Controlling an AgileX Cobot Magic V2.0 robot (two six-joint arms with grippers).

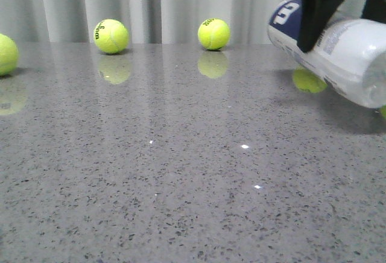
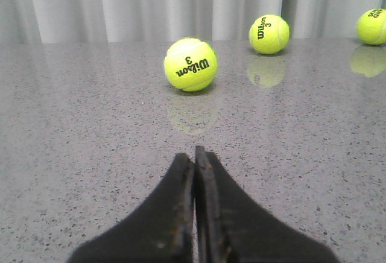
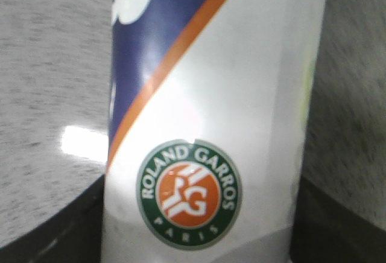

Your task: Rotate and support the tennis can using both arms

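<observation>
The tennis can is a white tube with a navy and orange label. It hangs tilted above the table at the far right of the front view, its navy end up and to the left. My right gripper is shut on the tennis can, with one black finger across its front. In the right wrist view the can fills the space between the dark fingers, with its round Roland Garros emblem facing the camera. My left gripper is shut and empty, low over the table, and is out of the front view.
Yellow-green tennis balls lie on the grey speckled table: one at the left edge, two near the back curtain, and one under the can. Three balls lie ahead of the left gripper.
</observation>
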